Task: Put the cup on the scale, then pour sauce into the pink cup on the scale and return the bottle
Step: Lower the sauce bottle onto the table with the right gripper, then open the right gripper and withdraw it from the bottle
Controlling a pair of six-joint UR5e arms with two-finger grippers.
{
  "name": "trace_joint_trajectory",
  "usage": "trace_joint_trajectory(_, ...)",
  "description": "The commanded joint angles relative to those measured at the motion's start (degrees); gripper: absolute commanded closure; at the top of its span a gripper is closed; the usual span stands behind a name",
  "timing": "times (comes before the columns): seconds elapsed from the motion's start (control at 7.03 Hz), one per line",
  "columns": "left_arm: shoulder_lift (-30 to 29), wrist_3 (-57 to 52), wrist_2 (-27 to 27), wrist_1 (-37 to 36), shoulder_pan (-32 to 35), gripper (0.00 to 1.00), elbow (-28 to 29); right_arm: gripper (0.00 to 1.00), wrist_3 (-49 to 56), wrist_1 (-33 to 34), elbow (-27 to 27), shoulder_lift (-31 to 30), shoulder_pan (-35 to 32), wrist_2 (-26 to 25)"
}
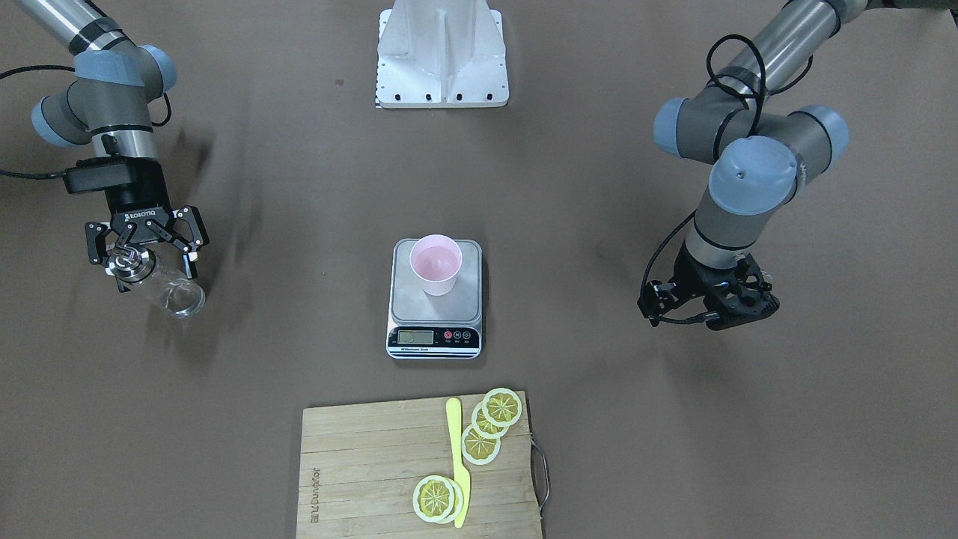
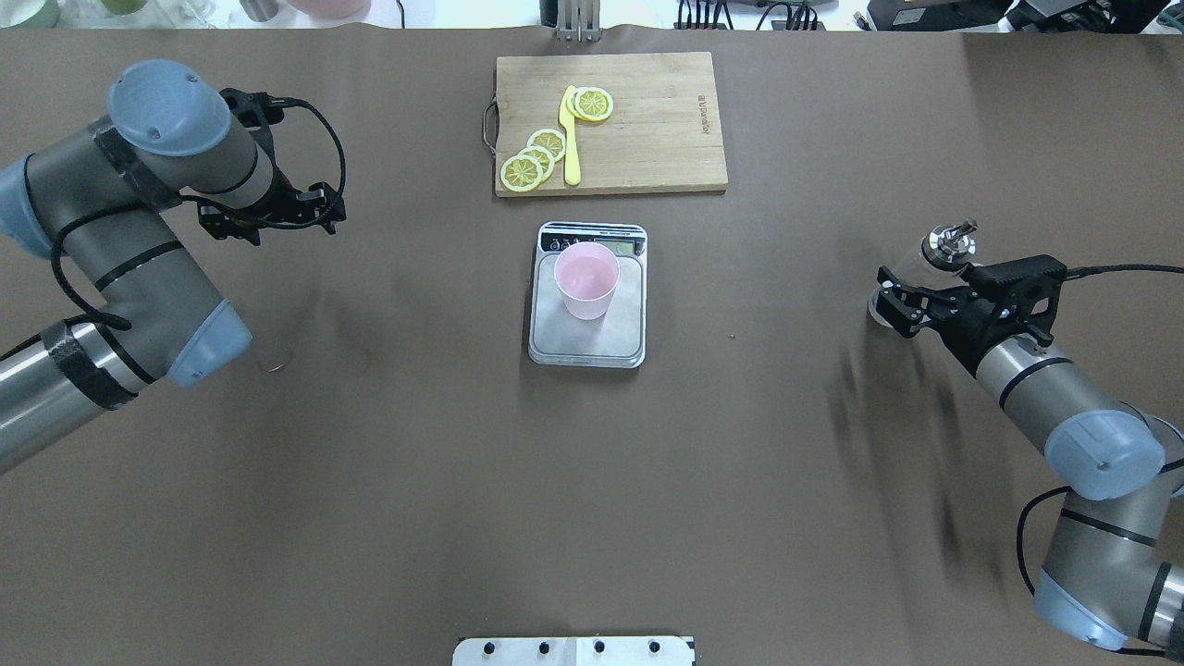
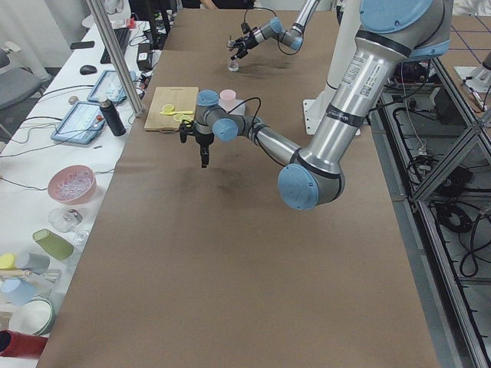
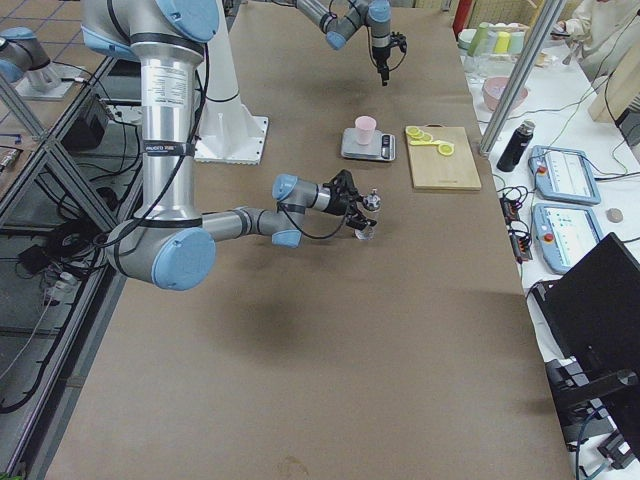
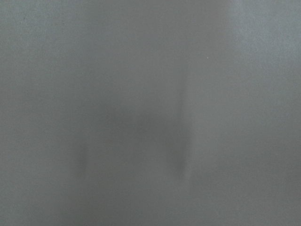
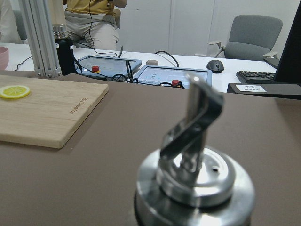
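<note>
Pink cup [image 1: 435,263] upright on the scale [image 1: 434,303] in the middle of the bench [image 1: 599,419], bottle [image 1: 177,296] off to the robot's right inside the spread right gripper [image 1: 150,262], left gripper [image 1: 711,303] above the bench, spread

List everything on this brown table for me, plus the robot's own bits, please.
cup: one, pale pink, upright on the scale.
scale: one, silver-grey with a black front strip, mid-table.
bottle: one, clear glass with a metal spout, towards the robot's right end of the table.
cutting board: one, wooden, beyond the scale from the robot.
lemon slices: five as far as I can count, yellow, on the board.
knife: one, yellow, on the board among the slices.
table: one, brown.
mount: one, white, at the robot's edge of the table.
right arm's fingers: black, either side of the bottle; grip unclear.
left arm's fingers: black, pointing down over bare table.
</note>
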State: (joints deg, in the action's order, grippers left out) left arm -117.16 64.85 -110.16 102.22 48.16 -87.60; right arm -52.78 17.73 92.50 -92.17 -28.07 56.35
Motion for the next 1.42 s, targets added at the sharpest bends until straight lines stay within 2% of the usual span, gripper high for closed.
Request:
trace_joint_trajectory(0.0,0.01,0.01,0.3,0.0,-0.09,0.02,-0.03,0.0,-0.65,-0.15,1.18,-1.95,0.21,-0.19)
trace_joint_trajectory(0.43,0.01,0.18,0.3,0.0,-0.17,0.02,0.06,0.0,-1.44,-0.16,8.65,-8.09,1.26,0.42)
trace_joint_trajectory(0.57,0.01,0.88,0.3,0.0,-0.26,0.02,0.06,0.0,-1.53,-0.07,13.19,-11.94,1.53,2.08)
trace_joint_trajectory(0.71,0.01,0.98,0.3,0.0,-0.26,0.02,0.06,0.0,-1.53,1.67,20.54,-17.29,1.27,6.7)
trace_joint_trajectory(0.85,0.01,0.98,0.3,0.0,-0.26,0.02,-0.03,0.0,-1.53,2.3,24.71,-20.65,1.0,8.32)
trace_joint_trajectory(1.0,0.01,0.98,0.3,0.0,-0.26,0.02,-0.12,0.0,-1.44,4.57,27.1,-21.64,-4.31,15.73)
trace_joint_trajectory(1.14,0.01,1.06,0.3,0.0,-0.35,0.02,-0.12,0.0,-1.01,12.25,29.65,-19.56,-16.63,33.03)
trace_joint_trajectory(1.28,-0.08,1.76,0.3,0.09,-0.35,0.02,-0.29,0.0,0.04,20.76,29.24,-13.1,-31.02,50.87)
